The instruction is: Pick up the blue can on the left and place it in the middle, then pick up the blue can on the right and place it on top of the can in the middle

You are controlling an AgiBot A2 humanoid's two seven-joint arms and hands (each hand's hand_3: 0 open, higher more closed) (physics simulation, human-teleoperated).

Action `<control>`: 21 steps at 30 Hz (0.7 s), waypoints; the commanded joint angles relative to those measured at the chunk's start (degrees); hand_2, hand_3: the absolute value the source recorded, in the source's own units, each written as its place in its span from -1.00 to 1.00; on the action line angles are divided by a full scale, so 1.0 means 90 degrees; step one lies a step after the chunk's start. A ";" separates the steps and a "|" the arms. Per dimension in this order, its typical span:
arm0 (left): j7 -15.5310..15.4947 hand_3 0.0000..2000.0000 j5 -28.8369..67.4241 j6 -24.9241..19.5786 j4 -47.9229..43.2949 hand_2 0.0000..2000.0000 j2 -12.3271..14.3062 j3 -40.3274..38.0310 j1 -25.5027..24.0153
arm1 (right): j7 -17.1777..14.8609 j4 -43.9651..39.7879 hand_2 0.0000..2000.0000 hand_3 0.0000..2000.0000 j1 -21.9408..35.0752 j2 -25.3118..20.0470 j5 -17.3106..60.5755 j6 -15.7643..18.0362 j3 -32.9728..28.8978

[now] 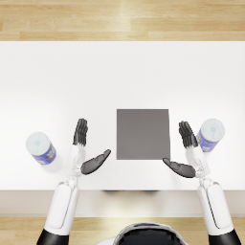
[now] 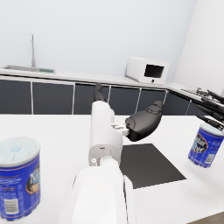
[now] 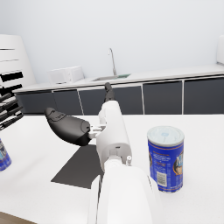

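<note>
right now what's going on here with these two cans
Nothing is being held yet. The robot's left hand and right hand are both open above the white table, one on each side of the dark square mat. The left blue can stands upright, away from the left hand. The right blue can stands upright close beside the right hand. Neither can is on the mat.

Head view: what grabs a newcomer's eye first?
The dark grey square mat at the white table's middle, with both dark hands open beside it: left hand, right hand. A blue can stands upright outside each hand: left can, right can, neither touched.
</note>
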 commanded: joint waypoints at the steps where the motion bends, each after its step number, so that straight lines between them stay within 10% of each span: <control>1: 0.0000 -1.00 0.0000 0.0000 0.0000 -1.00 0.0000 0.0000 0.0000 | 0.0000 0.0000 -1.00 -1.00 0.0000 0.0000 0.0000 0.0000 0.0000; 21: -0.0405 -1.00 0.0000 -0.0405 -0.0385 -1.00 -0.0019 -0.0310 -0.0168 | 0.0406 0.0388 -1.00 -1.00 0.0071 -0.0099 0.0000 -0.0401 -0.0176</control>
